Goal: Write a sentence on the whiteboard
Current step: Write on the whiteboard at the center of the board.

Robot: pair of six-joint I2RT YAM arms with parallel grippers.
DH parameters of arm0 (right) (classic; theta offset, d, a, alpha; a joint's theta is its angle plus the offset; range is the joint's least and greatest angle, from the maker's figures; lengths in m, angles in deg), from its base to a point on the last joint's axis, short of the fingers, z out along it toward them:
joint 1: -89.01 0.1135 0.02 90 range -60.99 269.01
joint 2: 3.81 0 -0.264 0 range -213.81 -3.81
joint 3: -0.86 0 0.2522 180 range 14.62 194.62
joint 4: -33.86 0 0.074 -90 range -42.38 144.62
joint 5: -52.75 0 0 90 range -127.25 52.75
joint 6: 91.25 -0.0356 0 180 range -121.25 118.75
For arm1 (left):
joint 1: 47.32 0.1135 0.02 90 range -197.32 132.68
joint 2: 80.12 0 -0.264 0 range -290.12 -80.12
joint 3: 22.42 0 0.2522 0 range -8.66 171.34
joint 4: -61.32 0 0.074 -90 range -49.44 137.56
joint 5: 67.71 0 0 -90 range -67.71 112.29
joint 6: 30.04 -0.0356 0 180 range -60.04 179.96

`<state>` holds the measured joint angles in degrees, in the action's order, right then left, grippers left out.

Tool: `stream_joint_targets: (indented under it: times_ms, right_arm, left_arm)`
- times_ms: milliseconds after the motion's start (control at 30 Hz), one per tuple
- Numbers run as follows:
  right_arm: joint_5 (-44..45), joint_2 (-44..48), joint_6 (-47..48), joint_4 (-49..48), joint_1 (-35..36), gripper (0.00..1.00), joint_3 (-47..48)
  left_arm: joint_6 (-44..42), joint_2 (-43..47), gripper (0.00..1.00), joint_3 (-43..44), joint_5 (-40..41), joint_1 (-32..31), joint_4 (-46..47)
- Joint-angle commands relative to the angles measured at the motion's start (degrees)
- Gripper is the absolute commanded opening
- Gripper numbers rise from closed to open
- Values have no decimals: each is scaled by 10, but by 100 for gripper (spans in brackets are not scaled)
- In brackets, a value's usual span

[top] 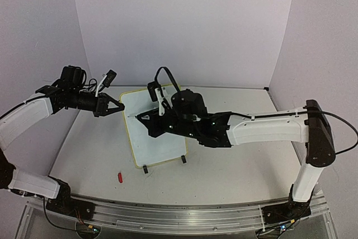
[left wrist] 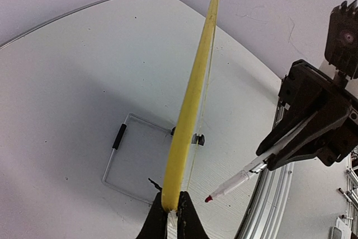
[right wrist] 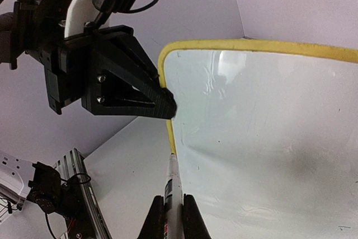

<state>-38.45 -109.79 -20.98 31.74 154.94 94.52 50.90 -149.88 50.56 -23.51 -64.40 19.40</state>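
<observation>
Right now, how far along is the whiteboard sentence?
Done: left gripper is clamped on the whiteboard rim, steadying it; right gripper grips the marker, uncapped. In hand: red tip poised near the board's edge, apparently not touching. Left: the whole sentence; the board face is blank.

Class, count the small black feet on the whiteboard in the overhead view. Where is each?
2. The left foot sits under the whiteboard's near left corner, and the right foot under its near right corner. Others may be hidden behind the board.
</observation>
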Motion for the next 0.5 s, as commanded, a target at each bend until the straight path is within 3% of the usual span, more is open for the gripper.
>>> stream_joint_targets:
  times_ms: [0, 467]
  right_arm:
    - [24, 30, 26, -28, 3, 0, 18]
    - [55, -19, 57, -15, 3, 0, 91]
  left_arm:
    - [-14, 2, 0, -7, 43, 1, -11]
    - [-13, 0, 0, -6, 42, 1, -11]
